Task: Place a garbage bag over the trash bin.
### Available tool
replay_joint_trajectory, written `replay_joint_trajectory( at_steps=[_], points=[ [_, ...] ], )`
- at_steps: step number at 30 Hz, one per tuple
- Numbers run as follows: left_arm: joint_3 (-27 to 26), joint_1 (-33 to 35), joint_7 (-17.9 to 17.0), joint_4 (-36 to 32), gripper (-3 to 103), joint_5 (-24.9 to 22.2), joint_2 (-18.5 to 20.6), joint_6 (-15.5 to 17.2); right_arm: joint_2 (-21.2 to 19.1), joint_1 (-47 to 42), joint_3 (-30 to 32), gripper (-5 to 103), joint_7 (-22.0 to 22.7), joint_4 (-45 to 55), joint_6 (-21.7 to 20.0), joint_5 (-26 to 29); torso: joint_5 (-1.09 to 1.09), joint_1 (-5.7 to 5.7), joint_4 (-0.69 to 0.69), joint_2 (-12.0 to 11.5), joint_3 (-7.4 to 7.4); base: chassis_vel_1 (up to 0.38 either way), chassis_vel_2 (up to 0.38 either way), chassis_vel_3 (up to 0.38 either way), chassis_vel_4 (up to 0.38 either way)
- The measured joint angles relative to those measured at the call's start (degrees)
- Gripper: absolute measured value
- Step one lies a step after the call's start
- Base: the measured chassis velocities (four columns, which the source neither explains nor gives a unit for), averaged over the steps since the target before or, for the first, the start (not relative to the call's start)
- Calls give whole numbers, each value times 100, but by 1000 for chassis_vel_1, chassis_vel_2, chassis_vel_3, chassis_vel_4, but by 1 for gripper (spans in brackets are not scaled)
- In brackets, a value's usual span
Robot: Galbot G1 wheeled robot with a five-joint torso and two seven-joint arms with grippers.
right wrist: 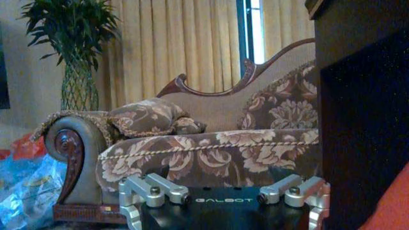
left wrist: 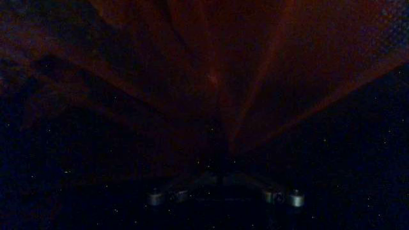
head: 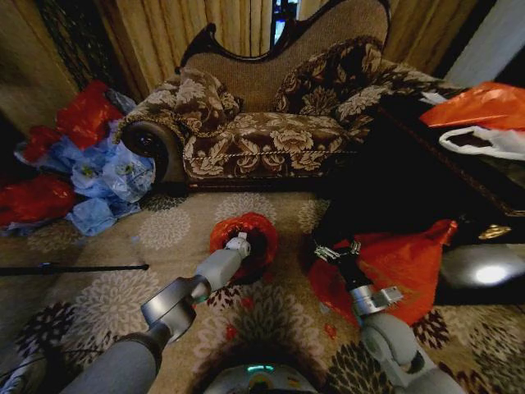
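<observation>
**Left arm reaching into the bagged bin, right arm held up high beside it**

So here's the scene on the floral carpet (head: 271, 320). The small black cylindrical trash bin (head: 256, 244) sits on the floor in the middle, a bit in front of the ornate brown floral sofa (head: 262, 131), and the thin crinkly red-orange plastic garbage bag (head: 234, 230) is bunched over and around its round rim, with the dark opening showing in the centre.

The left arm stretches forward from the near left, elbow bent low, forearm angled up and to the right, so the left gripper (head: 240, 243) is down inside the bin's mouth, touching the bag. From the left wrist camera it's all dark red plastic folds (left wrist: 211, 72) fanning out from where the gripper (left wrist: 223, 179) is, so it looks pinched on the film, but honestly it's too dark to say for sure whether the fingers are closed.

The right arm comes up from the near right, wrist pointing away towards the sofa. The right gripper (head: 332, 249) hovers high, just right of the bin, next to a big bulging orange bag bundle (head: 394, 263) on the floor. In its wrist view the fingers (right wrist: 131, 211) are spread wide apart with nothing between them.

Off to the far left there's a heap of blue plastic bags (head: 107, 180) and red ones (head: 82, 115).
</observation>
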Motion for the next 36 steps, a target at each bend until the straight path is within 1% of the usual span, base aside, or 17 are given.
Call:
replay_joint_trajectory(
  at_steps=[5, 8, 10, 12, 16, 17, 20, 21, 25, 26, 27, 30, 31, 33, 34, 35, 36],
  points=[
    [-81, 12, 1, -107, 0, -78, 49, -1, -24, 9, 14, 100, 13, -27, 0, 5, -1, 0, -1, 0, 0, 0, 0, 0, 0],
    [-58, 58, -79, -409, -3, -271, 211, 84, -35, 23, 19, 100, 16, -52, 0, 13, 0, 0, 0, 0, 0, 0, 0, 0, 0],
    [-15, 132, -235, -874, 7, -587, 449, 222, -31, 78, -13, 100, 16, -101, 0, 16, -1, 0, 1, 0, 0, 0, 0, 0, 0],
    [-9, 167, -317, -1071, 7, -726, 538, 246, -26, 108, -35, 100, 15, -121, 0, 15, 1, 0, 2, 0, 0, 0, 0, 0, 0],
    [45, 340, -645, -1949, 29, -1351, 932, 260, -21, 191, -92, 100, 6, -184, -2, 10, 0, 0, 0, 0, 0, 0, 0, 0, 0],
    [45, 340, -645, -1949, 29, -1351, 932, 260, -21, 191, -92, 100, 6, -184, -2, 10, 0, 0, 0, 0, 0, 0, 0, 0, 0],
    [106, 487, -976, -2909, 41, -1804, 1344, 264, -39, 195, -109, 100, -35, -249, 4, 9, -1, 0, 1, 0, 0, 0, 0, 0, 0],
    [106, 487, -976, -2909, 41, -1804, 1344, 264, -39, 195, -109, 100, -35, -249, 4, 9, -1, 0, 1, 0, 0, 0, 0, 0, 0],
    [91, 652, -1436, -4255, 62, -2461, 1981, 272, -34, 247, -173, 100, -76, -352, 19, -5, 0, 0, -1, 0, 0, 0, 0, 0, 0],
    [91, 652, -1436, -4255, 62, -2461, 1981, 272, -34, 247, -173, 100, -76, -352, 19, -5, 0, 0, -1, 0, 0, 0, 0, 0, 0],
    [74, 692, -1545, -4598, 62, -2643, 2181, 273, -34, 265, -191, 100, -85, -379, 20, -7, 0, 0, 0, 0, 0, 0, 0, 0, 0],
    [-118, 886, -1798, -5650, 80, -2935, 2829, 275, -54, 356, -247, 100, -109, -481, 22, -8, -1, 0, -1, 0, 0, 0, 0, 0, 0],
    [-118, 886, -1798, -5650, 80, -2935, 2829, 275, -54, 356, -247, 100, -109, -481, 22, -8, -1, 0, -1, 0, 0, 0, 0, 0, 0],
    [-476, 1146, -1710, -6385, 90, -2813, 3325, 277, -71, 416, -263, 100, -120, -544, 25, -8, -3, 0, 0, 0, 0, 0, 0, 0, 0],
    [-755, 1321, -1517, -6778, 90, -2728, 3573, 276, -71, 434, -268, 100, -129, -564, 26, -8, -1, 0, 0, 0, 0, 0, 0, 0, 0],
    [-755, 1321, -1517, -6778, 90, -2728, 3573, 276, -71, 434, -268, 100, -129, -564, 26, -8, -1, 0, 0, 0, 0, 0, 0, 0, 0],
    [-1107, 1569, -1159, -7222, 95, -2576, 3870, 182, -71, 444, -276, 100, -136, -588, 28, -9, 0, 0, 1, 0, -1, 0, 0, 0, 0]
  ],
)
